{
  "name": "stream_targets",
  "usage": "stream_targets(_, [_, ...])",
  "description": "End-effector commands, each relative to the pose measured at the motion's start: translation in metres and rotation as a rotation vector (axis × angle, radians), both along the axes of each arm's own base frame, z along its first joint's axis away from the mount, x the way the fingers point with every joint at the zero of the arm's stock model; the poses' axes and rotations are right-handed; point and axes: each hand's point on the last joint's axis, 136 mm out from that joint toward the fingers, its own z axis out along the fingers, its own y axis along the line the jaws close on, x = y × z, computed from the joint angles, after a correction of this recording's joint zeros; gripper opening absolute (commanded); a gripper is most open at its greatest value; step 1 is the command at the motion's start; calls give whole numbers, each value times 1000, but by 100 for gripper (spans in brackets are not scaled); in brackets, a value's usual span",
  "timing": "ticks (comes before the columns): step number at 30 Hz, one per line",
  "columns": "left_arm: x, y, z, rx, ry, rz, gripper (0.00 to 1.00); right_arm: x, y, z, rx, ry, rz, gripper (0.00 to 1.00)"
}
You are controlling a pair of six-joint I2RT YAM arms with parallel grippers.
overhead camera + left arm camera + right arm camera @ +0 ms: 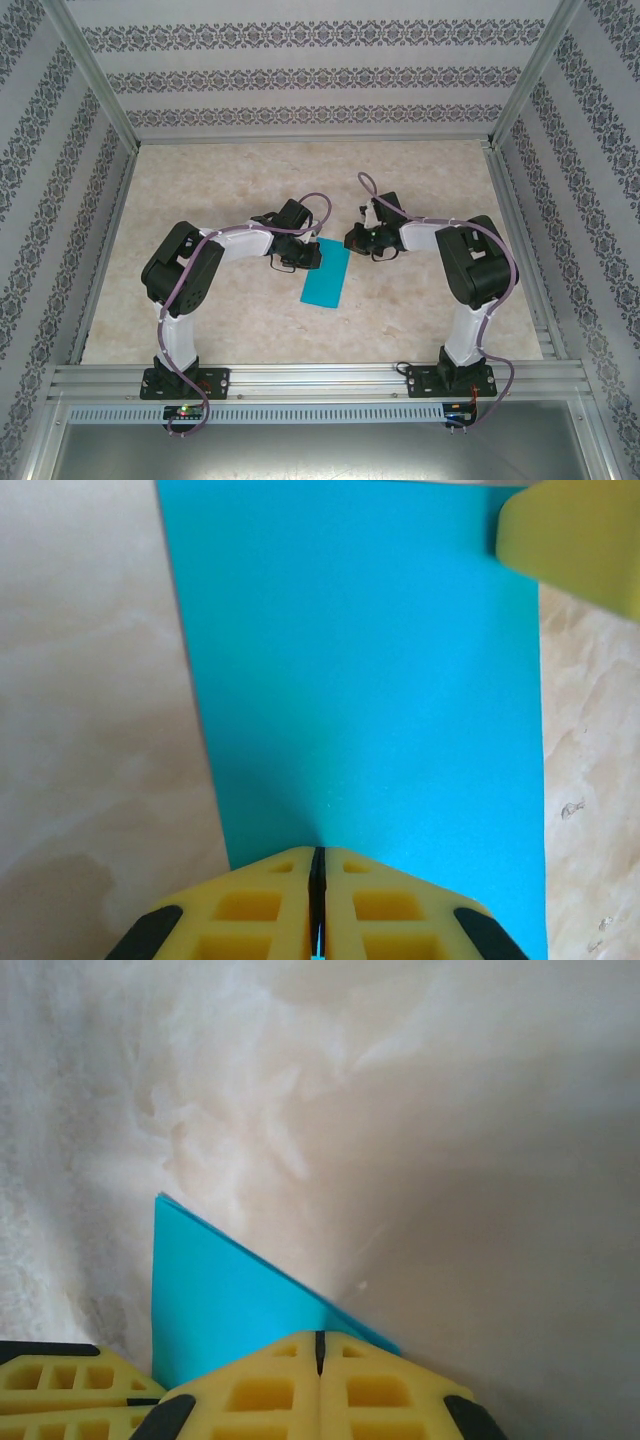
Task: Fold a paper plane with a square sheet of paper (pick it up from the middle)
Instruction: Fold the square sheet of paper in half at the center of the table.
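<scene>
top external view: we have the paper [325, 277] only folded in half, left gripper [318, 852] pinched shut on its edge, right gripper [320, 1335] closed at its corner, wing folds left.

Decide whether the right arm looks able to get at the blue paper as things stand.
Probably yes: the right gripper, shut, sits at a corner of the paper, with nothing between them.

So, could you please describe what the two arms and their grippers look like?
The left arm and right arm have white links with bulky black joints and black bases, and lilac cables loop along them. The left gripper and right gripper have yellow fingers with moulded square pockets and black trim.
</scene>
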Motion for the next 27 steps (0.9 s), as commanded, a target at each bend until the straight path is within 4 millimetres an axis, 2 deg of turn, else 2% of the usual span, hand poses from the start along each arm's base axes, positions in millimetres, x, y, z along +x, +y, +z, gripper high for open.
stream_targets(1, [-42, 52, -46, 207, 193, 25, 13, 5, -25, -13, -55, 5, -64, 5])
stream_targets(6, [-42, 49, -44, 194, 200, 23, 13, 2, -20, 13, -10, -30, -53, 8])
stream_targets(12, [-42, 48, -42, 182, 197, 28, 13, -22, -28, 30, -10, -37, -60, 14])
stream_targets(14, [-41, 47, -41, 177, 195, 27, 13, -32, -25, 34, 17, -28, -56, 17])
stream_targets(19, [-41, 45, -36, 164, 190, 24, 14, -60, -17, 34, 11, 23, -43, 29])
stream_targets(27, [-42, 43, -35, 152, 193, 23, 14, -75, 7, 22, 9, 67, -5, 32])
